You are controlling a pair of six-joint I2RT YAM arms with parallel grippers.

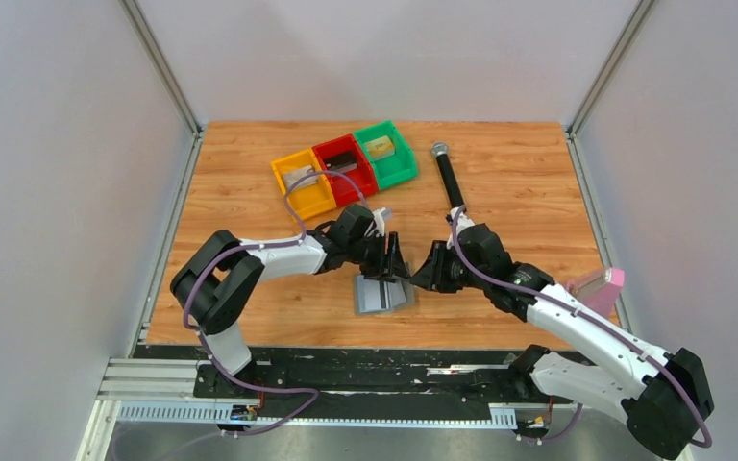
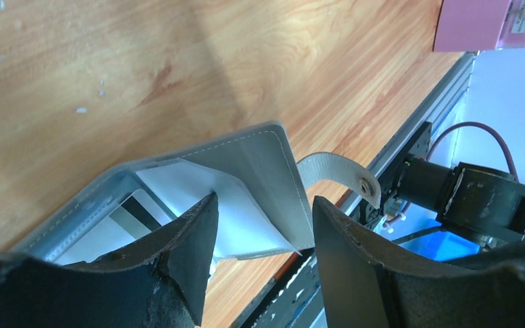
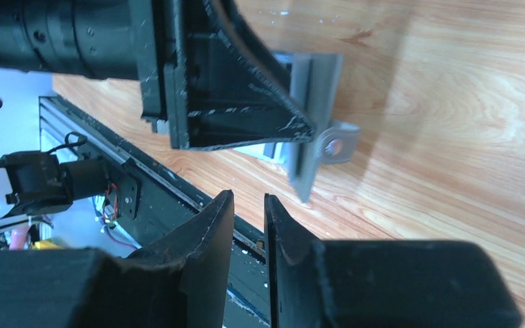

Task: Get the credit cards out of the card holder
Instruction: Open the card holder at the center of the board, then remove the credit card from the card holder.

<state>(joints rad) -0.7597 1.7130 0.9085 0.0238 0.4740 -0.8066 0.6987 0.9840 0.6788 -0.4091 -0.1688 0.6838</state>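
The grey card holder [image 1: 382,294] lies open near the table's front edge, one flap [image 2: 253,164] raised with its snap strap [image 2: 342,174] hanging off. A pale credit card with a dark stripe [image 2: 137,210] shows inside the lower panel. My left gripper [image 1: 396,261] [image 2: 263,201] is open, its fingers either side of the raised flap's edge. My right gripper [image 1: 421,274] [image 3: 248,198] hovers just right of the holder [image 3: 311,102], a narrow gap between its fingers and nothing in it.
Yellow [image 1: 303,184], red [image 1: 344,167] and green [image 1: 385,154] bins stand in a row at the back, each with a card inside. A black handled tool [image 1: 450,176] lies to their right. A pink object [image 1: 601,288] sits at the right edge.
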